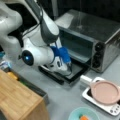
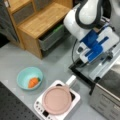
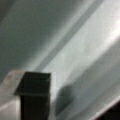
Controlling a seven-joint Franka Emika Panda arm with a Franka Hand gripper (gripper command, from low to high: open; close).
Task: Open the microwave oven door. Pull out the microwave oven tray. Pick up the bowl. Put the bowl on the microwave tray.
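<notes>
The silver oven (image 1: 100, 27) has its microwave oven door (image 1: 78, 72) dropped open and lying flat in front of the cavity; its dark frame (image 2: 82, 75) also shows in a front view. My gripper (image 1: 68, 68) hangs low over that door, close to the oven's mouth, and appears below the blue wrist (image 2: 110, 57). The wrist view shows one dark finger (image 3: 35, 95). I cannot make out the microwave oven tray; the arm covers part of the opening. The teal bowl (image 1: 83, 115) (image 2: 30, 78), with an orange item (image 2: 33, 82) inside, stands on the table away from the gripper.
A pink round dish (image 1: 105, 92) (image 2: 57, 100) lies on a white electric hot plate (image 1: 112, 108) (image 2: 40, 108) between the bowl and the oven. A wooden cabinet (image 1: 17, 100) (image 2: 37, 20) with a grey drawer (image 2: 51, 37) stands beside the arm.
</notes>
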